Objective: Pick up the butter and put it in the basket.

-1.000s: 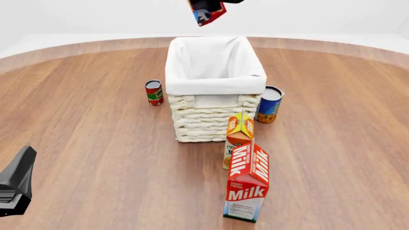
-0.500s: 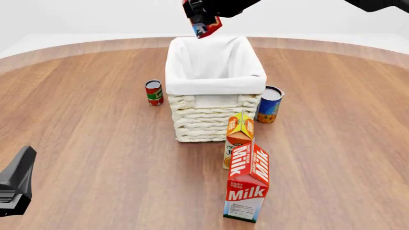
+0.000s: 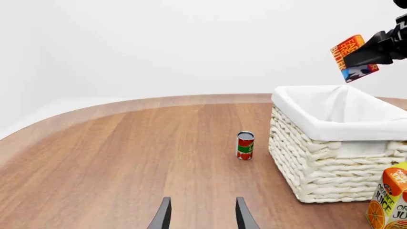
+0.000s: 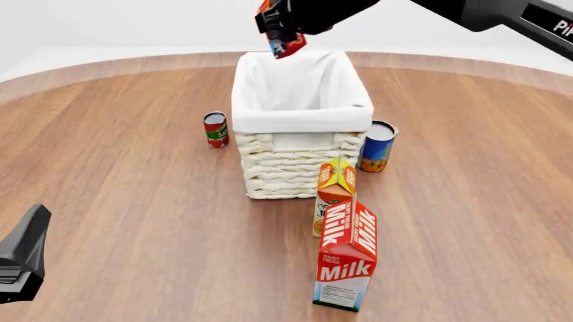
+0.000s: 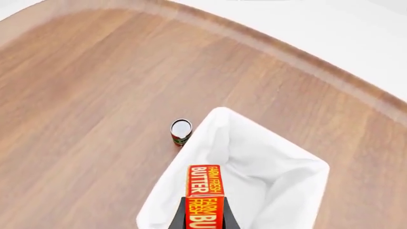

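Note:
My right gripper (image 4: 279, 27) is shut on the butter (image 4: 284, 40), a small red-orange box, and holds it in the air above the far end of the basket (image 4: 302, 121). In the right wrist view the butter (image 5: 204, 198) sits between the fingers, over the basket's white liner (image 5: 254, 181). The left wrist view shows the butter (image 3: 351, 57) held high above the basket (image 3: 337, 143). My left gripper (image 3: 202, 220) is open and empty, low at the near left of the table, also showing in the front view (image 4: 23, 258).
A small red can (image 4: 216, 129) stands left of the basket and a blue-orange can (image 4: 377, 146) to its right. An orange juice carton (image 4: 336, 184) and a tall milk carton (image 4: 347, 255) stand in front of the basket.
My right arm has come down and nearer with the butter, from the top edge of the front view to just above the basket's far rim. The left arm has not moved.

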Available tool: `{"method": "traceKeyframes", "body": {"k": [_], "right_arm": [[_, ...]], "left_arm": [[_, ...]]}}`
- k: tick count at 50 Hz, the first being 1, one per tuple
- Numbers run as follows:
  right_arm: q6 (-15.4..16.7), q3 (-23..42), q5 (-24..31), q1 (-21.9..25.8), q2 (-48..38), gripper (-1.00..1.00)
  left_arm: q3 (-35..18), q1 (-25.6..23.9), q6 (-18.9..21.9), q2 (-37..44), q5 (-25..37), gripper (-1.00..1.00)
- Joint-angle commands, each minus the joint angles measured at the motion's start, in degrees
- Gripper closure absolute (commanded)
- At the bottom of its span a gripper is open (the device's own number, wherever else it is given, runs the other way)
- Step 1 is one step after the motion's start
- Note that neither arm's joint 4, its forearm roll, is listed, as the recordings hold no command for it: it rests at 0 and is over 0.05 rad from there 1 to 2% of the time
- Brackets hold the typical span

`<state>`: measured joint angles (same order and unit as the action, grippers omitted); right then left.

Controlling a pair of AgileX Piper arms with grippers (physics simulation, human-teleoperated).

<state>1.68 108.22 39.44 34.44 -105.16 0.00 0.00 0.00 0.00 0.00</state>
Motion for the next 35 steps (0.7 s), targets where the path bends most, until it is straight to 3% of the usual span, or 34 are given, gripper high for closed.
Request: {"method": "traceKeyframes", "body": {"k": [1,35], "right_arm": [[-1.9,1.0,-3.0,-0.4,-1.5,1.00],[-4.4,3.0,-5.8,-2.2,-5.6,1.00]], "left_arm": [[0.0,0.0,0.0,0.0,0.0,-1.00],[0.0,0.0,0.0,0.0,0.0,-1.00]]}}
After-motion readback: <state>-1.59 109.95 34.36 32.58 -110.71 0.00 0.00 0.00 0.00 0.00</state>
